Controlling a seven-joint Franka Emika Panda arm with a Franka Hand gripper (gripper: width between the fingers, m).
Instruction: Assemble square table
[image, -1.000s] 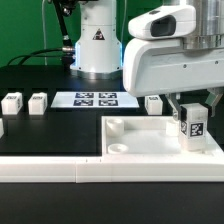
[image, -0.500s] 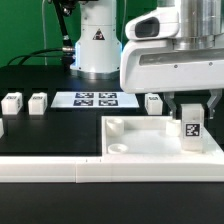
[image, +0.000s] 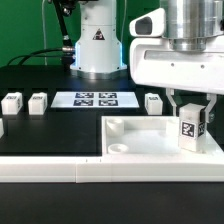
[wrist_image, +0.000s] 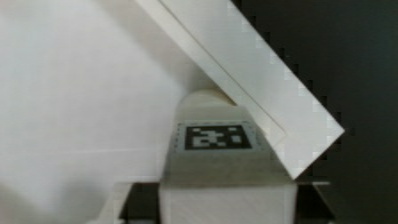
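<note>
Currently the gripper (image: 192, 116) is clamped, jaws narrow, on the held leg (image: 192, 130). The leg is upright with its tag facing the camera, over the tabletop (image: 140, 148) at the exterior view's lower right (seated in a socket or not, I cannot tell). Progress judged early: no leg is visibly fixed. Loose on the black table (image: 50, 135) are the far-left leg (image: 12, 102), the second leg (image: 38, 101) and the third leg (image: 153, 102), which lies beside the marker board (image: 95, 99).
</note>
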